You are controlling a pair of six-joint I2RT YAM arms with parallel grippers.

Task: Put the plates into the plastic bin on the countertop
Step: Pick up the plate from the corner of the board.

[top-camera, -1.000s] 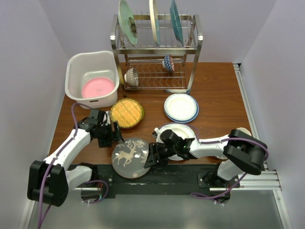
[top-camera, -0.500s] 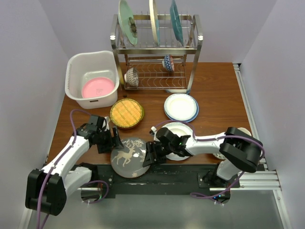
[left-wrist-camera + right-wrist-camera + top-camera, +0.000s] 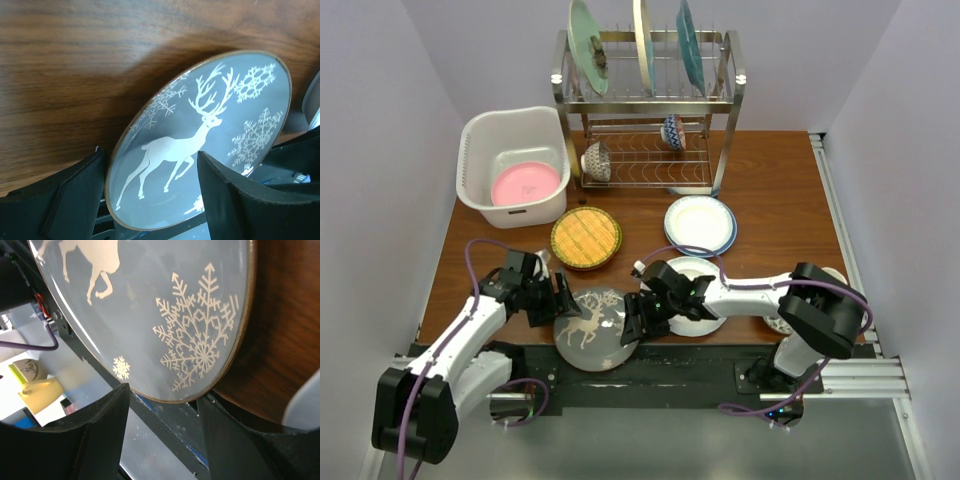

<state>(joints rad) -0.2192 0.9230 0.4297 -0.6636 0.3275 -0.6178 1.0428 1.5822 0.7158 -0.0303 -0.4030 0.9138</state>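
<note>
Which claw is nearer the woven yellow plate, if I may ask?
Left. The left claw is at the deer plate's left rim, close to the woven yellow plate; the right claw is at the right rim, farther away.

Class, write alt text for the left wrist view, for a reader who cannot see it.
A grey plate with a white deer and snowflakes fills the view, on the brown wood countertop. The left gripper shows as two black fingers standing apart in the foreground, either side of the plate's near rim.
</note>
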